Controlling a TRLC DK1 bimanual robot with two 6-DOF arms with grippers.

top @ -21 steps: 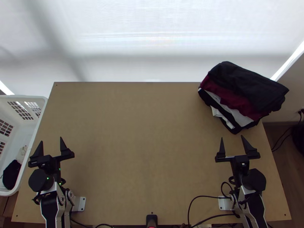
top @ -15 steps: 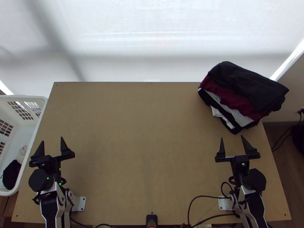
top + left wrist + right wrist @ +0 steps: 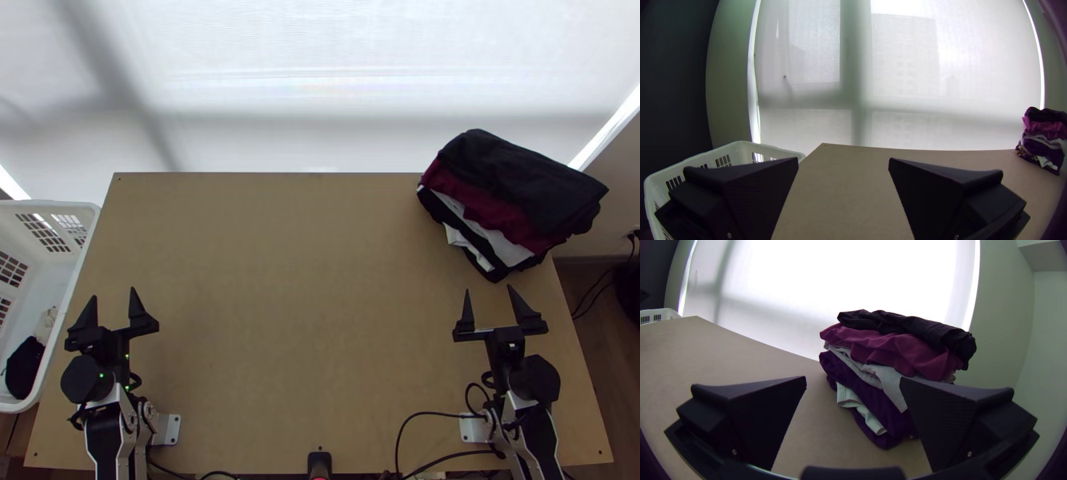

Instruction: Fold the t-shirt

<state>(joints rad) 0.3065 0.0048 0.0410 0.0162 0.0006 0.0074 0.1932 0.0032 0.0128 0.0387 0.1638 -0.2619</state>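
Folding hasn't started, I'd say
Your left gripper [image 3: 114, 294] and right gripper [image 3: 489, 289] are open, empty; next you'd probably grab the dark cloth [image 3: 25, 370] from the left-side basket [image 3: 40, 205].

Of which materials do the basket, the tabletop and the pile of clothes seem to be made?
The basket looks like smooth white plastic, with slots moulded through its walls. The tabletop seems matte wooden board, flat and evenly brown. The pile of clothes is soft, dull fabric, creased and drooping; cotton, perhaps.
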